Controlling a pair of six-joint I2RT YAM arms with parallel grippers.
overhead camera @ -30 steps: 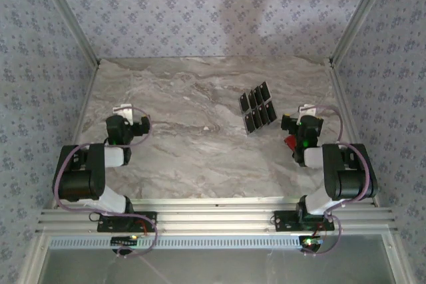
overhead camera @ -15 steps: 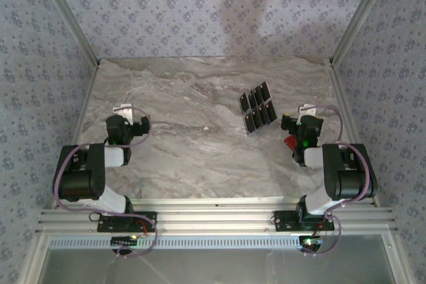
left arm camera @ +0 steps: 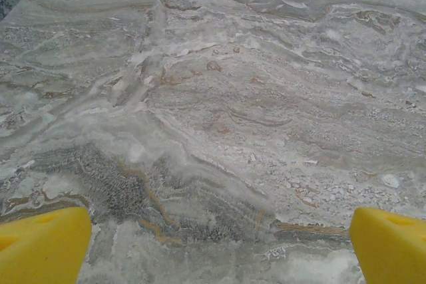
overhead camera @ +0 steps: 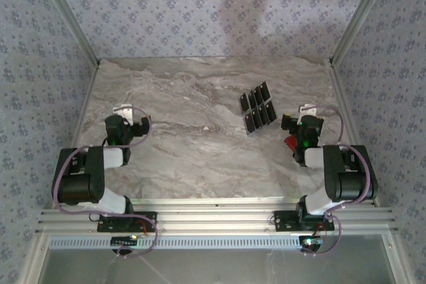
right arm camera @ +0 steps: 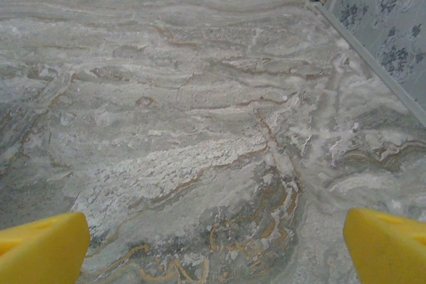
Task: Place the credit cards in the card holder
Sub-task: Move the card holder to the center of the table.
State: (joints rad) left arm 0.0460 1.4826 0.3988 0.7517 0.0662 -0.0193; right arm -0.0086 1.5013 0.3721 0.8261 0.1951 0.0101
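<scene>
The card holder, with black slots in two slanted rows, lies on the marble table, right of centre. A bit of the red credit cards (overhead camera: 290,142) peeks out on the left of the right arm's wrist, mostly hidden by it. My right gripper (overhead camera: 303,112) rests low just right of the holder, apart from it. Its yellow fingertips (right arm camera: 43,247) stand wide apart over bare marble, so the right gripper (right arm camera: 216,247) is open. My left gripper (overhead camera: 125,112) sits at the table's left, far from the cards. The left gripper (left arm camera: 219,244) is also open, with nothing between its fingertips (left arm camera: 389,244).
Patterned walls with metal corner posts (overhead camera: 349,24) close in the table on three sides. The right wall's foot (right arm camera: 363,51) runs close beside the right gripper. Both arm bases stand on the rail (overhead camera: 213,217) at the near edge.
The left arm has shifted very slightly to the left. The right arm, the cards and the holder have stayed put.
</scene>
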